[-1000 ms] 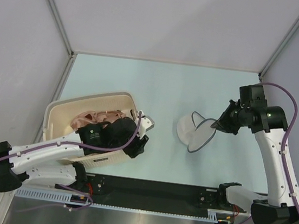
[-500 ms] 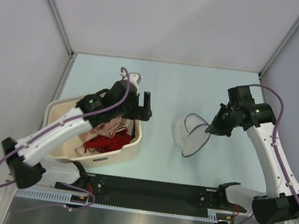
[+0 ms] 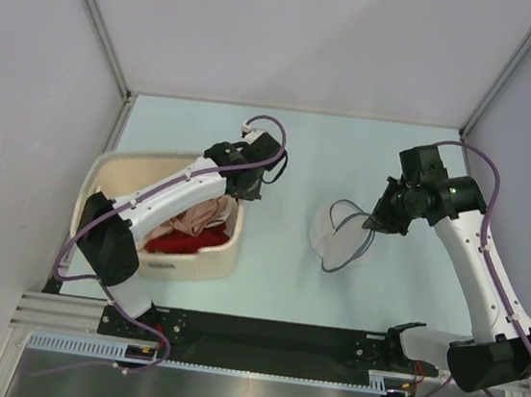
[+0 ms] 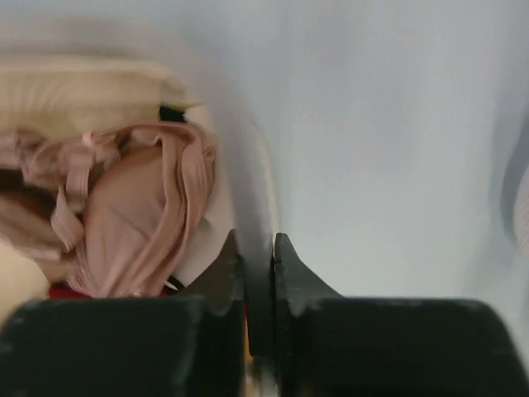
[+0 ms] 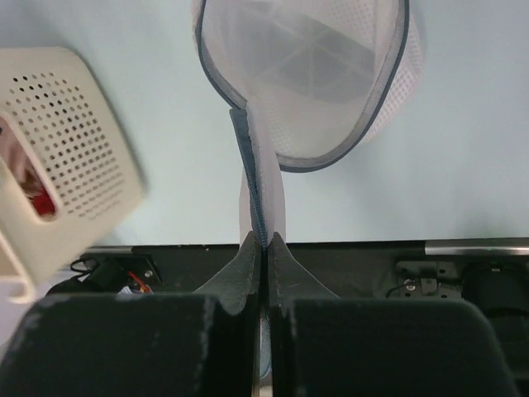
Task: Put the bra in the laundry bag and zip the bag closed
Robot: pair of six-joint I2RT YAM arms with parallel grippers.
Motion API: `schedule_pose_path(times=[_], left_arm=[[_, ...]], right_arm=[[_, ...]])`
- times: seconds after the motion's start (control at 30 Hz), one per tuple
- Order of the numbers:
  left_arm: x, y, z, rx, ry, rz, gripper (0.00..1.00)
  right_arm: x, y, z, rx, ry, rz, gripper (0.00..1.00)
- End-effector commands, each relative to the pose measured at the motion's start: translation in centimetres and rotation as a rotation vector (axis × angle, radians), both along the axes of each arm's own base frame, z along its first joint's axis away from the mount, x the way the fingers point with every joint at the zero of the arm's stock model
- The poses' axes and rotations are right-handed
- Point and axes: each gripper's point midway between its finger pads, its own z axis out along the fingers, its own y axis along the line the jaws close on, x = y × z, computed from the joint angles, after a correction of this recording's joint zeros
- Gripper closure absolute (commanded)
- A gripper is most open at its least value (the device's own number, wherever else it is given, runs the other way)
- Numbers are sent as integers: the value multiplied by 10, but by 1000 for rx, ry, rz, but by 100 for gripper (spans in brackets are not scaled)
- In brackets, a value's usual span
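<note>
On a pale table walled in by white panels, two robot arms work side by side. At the left sits a cream plastic basket (image 3: 185, 258). The bra (image 3: 200, 215), shiny salmon-pink satin, lies crumpled inside it on top of a red garment (image 3: 171, 243), close against the basket's right-hand wall. The bra is not yet in the laundry bag.

The left gripper (image 4: 253, 248) is over the basket's far right corner. Its jaws are drawn narrow, and the basket's thin rim runs straight into the slit between them, so they appear to pinch the wall, not the bra. The wrist view is blurred.

From that gripper the bra (image 4: 140, 223) lies just beside it, inward over the rim and slightly below. Its folded cup runs roughly parallel to the wall. A reach for it would mean letting go of the rim and moving a short way into the basket.

The left arm is much the nearer. The right gripper (image 5: 264, 241) is well apart, across bare table. Its jaws are pressed together on the zip edge of the laundry bag (image 5: 306, 74), a round white mesh pouch. This lifts one side so the dark-rimmed mouth gapes open.
</note>
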Motion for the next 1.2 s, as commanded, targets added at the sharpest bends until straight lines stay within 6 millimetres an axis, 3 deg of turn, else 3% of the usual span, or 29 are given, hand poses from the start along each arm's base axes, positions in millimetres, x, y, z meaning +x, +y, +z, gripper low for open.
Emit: schedule_pose_path(times=[0.0,0.23,0.43,0.5,0.7,0.8,0.83,0.9,0.97,1.0,1.07,1.1,1.13,1.17], left_arm=[[9,6,11,111,-83,-209,100],[-7,9,7,54,-84,-247,100],[-27,26,0,51,47,22,100],[-33,24,-1,10,84,108,100],[-25,22,9,-33,39,210,100],[-21,26,18,-43,13,220,63],[-23,27,20,-50,10,219,38],[-27,28,32,-80,-5,198,17],[-31,27,47,-112,-29,168,9],[-34,29,66,-144,-70,140,6],[-39,16,91,-210,-120,3,8],[-30,-8,115,-326,-209,-82,10],[-53,-34,128,-468,-198,-254,11],[-59,-51,141,-526,-245,-379,11]], right_arm=[[9,-9,19,-72,-84,-20,100],[11,-10,19,-152,-96,-9,100],[22,-4,27,-170,-118,10,100],[23,-3,29,-171,-120,18,100],[22,3,24,-197,-106,48,100],[19,0,24,-216,-101,51,100],[18,0,24,-219,-102,68,100],[19,4,24,-211,-112,84,98],[20,9,21,-196,-107,96,97],[20,11,20,-187,-105,101,97],[21,16,17,-174,-99,109,96],[21,18,16,-168,-95,117,95],[22,20,17,-158,-96,116,94],[22,22,18,-145,-97,113,94]])
